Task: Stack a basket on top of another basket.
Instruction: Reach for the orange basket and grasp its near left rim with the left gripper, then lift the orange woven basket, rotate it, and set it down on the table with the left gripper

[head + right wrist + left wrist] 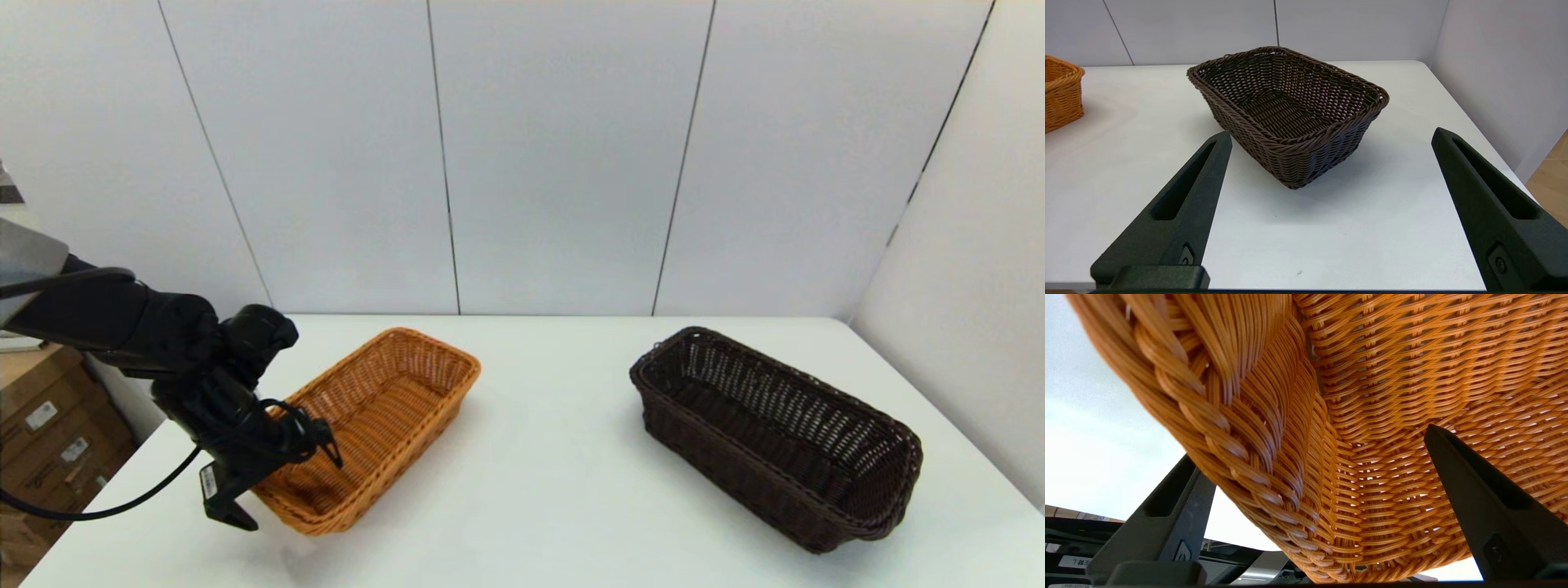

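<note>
The orange-tan basket [384, 408] lies on the left of the white table [555, 490]. My left gripper [282, 486] is open at its near end, one finger outside the braided rim and one inside. The left wrist view is filled by this basket [1372, 375], with the rim between my left gripper's [1310, 457] fingers [1457, 465]. The dark brown basket [775, 433] lies on the right, apart from it. My right gripper [1331, 136] hangs open short of the dark basket [1290, 102], holding nothing; it is out of the head view. A corner of the orange basket [1061, 94] shows there.
White wall panels stand behind the table and along its right side. Cardboard boxes [49, 441] sit beyond the table's left edge. Bare table surface separates the two baskets. The table's right edge drops to a wooden floor [1551, 171].
</note>
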Robot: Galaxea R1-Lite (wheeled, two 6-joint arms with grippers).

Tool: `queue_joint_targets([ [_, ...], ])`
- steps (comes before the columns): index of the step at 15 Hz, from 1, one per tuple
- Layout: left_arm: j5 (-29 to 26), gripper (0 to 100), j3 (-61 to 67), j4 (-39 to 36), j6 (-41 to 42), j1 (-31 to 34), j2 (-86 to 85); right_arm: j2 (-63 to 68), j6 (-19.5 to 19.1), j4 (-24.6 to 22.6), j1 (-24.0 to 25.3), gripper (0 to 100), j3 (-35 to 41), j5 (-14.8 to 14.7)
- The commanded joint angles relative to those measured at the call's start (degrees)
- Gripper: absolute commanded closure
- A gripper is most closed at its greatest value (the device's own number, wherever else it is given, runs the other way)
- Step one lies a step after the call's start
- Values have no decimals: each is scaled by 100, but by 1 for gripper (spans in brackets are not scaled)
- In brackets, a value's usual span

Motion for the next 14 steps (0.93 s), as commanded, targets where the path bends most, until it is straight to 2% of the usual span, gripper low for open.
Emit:
queue_joint_targets([
  [1, 5, 100, -4, -28, -38, 18, -27, -1, 0, -2, 0, 0, 5, 0],
  [8, -48, 100, -39, -98, -55, 18, -387, 7, 0, -2, 0, 0, 5, 0],
  [14, -602, 100, -127, -98, -29, 211, -756, 7, 0, -2, 0, 0, -4, 0],
])
